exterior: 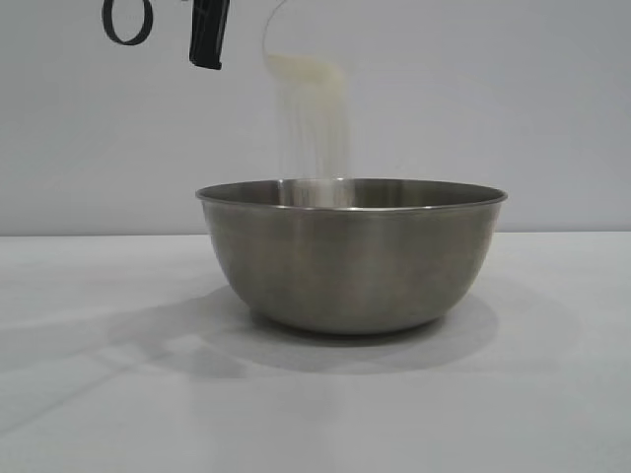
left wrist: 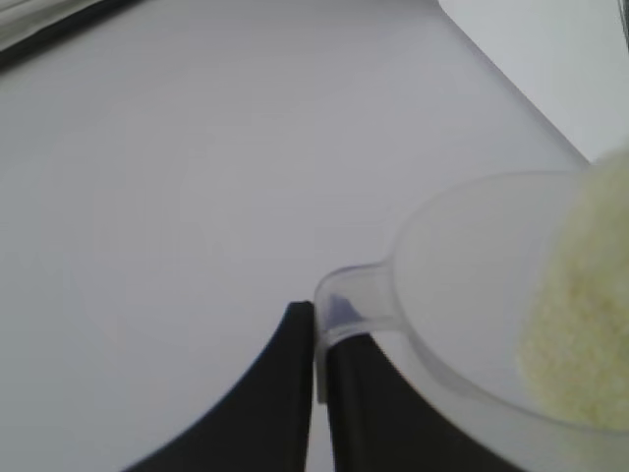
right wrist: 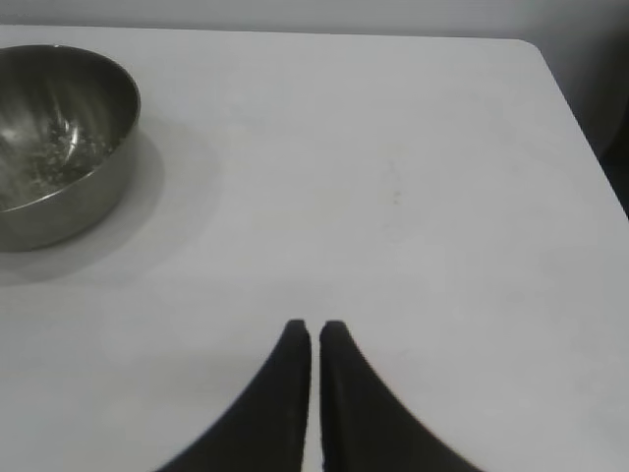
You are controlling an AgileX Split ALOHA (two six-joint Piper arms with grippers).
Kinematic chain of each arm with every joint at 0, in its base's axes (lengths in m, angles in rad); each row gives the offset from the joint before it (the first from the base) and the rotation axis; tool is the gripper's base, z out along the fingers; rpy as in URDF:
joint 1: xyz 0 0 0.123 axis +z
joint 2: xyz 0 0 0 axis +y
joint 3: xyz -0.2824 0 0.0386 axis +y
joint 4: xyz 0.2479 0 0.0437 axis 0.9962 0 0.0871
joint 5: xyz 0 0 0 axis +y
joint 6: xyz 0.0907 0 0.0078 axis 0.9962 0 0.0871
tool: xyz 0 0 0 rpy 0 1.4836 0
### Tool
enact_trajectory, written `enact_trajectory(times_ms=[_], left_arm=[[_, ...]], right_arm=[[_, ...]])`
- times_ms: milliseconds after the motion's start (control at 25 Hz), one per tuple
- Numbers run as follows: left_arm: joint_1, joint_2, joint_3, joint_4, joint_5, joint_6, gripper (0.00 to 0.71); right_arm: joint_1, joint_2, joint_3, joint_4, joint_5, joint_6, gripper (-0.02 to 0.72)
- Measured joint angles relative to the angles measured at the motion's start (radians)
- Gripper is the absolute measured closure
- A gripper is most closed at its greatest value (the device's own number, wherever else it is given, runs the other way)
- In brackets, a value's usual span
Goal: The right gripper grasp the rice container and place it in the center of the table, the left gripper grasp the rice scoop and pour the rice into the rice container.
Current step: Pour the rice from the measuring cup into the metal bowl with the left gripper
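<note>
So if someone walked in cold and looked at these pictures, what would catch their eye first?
First, the rice falling in a pale stream from the tilted rice scoop into the rice container, the big steel bowl in the middle of the table. The left gripper holds the scoop by its handle above the bowl. The right gripper hangs idle over bare table beside the bowl, jaws shut.
</note>
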Motion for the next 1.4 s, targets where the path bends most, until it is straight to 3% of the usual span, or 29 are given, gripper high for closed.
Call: enact_trajectory(times_ms=[680, 1400], left_arm=[[-0.019, 0.0, 0.0, 0.002, -0.01, 0.424, 0.71], [-0.03, 0.0, 0.0, -0.004, -0.064, 0.547, 0.71]], right_arm=[[0.0, 0.0, 0.0, 0.0, 0.0, 0.0, 0.703], [0.0, 0.0, 0.0, 0.0, 0.0, 0.0, 0.703]])
